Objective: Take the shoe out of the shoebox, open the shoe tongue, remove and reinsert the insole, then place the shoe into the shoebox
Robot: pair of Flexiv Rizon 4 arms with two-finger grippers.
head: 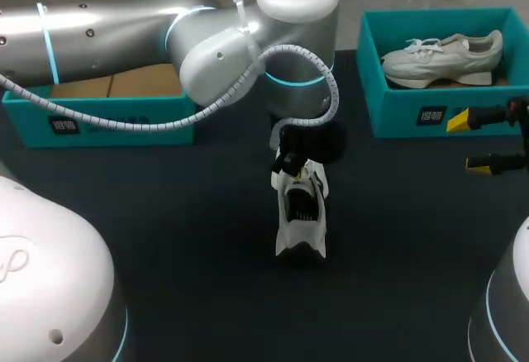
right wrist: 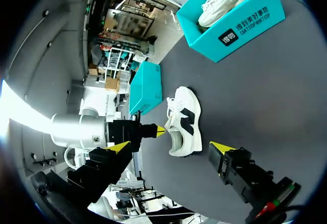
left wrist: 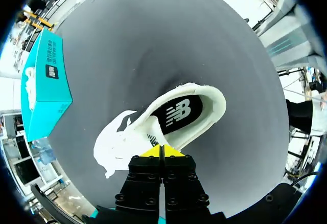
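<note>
Left gripper (left wrist: 162, 151): fingers pressed together, tips at the opening rim of the white sneaker with black side logo (left wrist: 217, 106), by the tongue. Can't tell if any material is pinched. Sneaker stands upright on its sole at the centre of the dark table mat (head: 165, 238), right under that gripper, with the black insole (left wrist: 179, 112) seated inside.

Right gripper (head: 469, 141): spread wide, holding nothing, at the right edge, well apart from the sneaker. It is just on the near side of the open teal cardboard shoebox (head: 397, 118) at far right, which has a second white shoe (head: 442, 56) inside. Another teal box (head: 107, 122) sits far left.
</note>
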